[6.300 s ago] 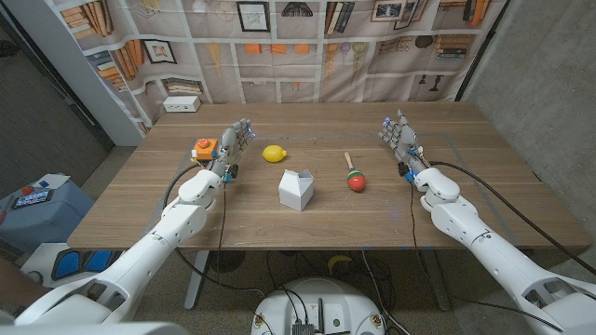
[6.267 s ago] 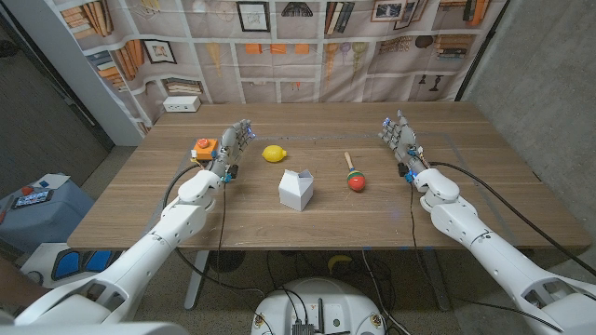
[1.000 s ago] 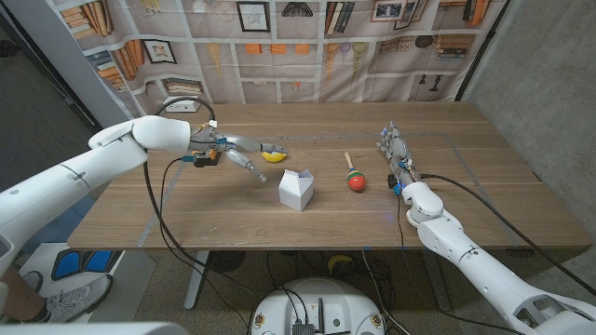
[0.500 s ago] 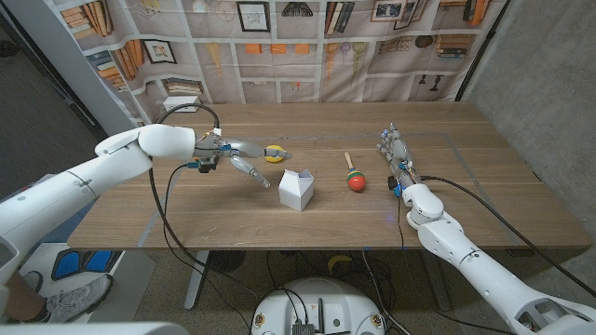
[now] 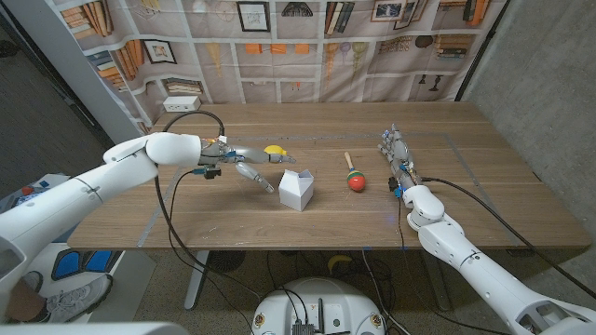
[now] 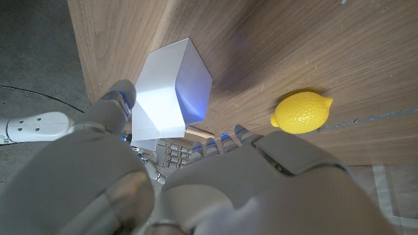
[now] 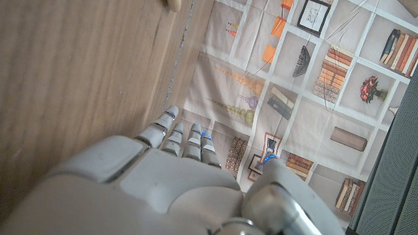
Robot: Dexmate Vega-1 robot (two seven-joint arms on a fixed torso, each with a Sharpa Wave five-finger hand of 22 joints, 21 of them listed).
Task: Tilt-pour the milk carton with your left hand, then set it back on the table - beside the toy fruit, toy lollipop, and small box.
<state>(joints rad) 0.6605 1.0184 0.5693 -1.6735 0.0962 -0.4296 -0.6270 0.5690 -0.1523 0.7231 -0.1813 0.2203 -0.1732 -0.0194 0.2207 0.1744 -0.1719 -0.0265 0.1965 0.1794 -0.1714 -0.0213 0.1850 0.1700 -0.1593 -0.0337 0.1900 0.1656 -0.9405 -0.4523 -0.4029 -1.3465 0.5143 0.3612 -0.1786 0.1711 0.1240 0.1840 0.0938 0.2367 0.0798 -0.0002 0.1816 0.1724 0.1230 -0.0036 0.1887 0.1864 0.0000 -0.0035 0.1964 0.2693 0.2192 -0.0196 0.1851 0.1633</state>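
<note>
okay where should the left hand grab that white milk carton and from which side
Probably around the flat upright walls of the milk carton, below its sloped gable top, which offers no parallel faces. Come from the robot's left, where the left hand already reaches with fingers spread; the lemon sits behind, clear of that path.

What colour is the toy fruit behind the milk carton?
The toy fruit is plain yellow, shaped like a lemon. It shows best in the left wrist view.

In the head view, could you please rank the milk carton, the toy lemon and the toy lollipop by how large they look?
1. milk carton, clearly largest.
2. toy lollipop.
3. toy lemon, partly hidden by the left hand; its rank against the lollipop is unsure.
</note>
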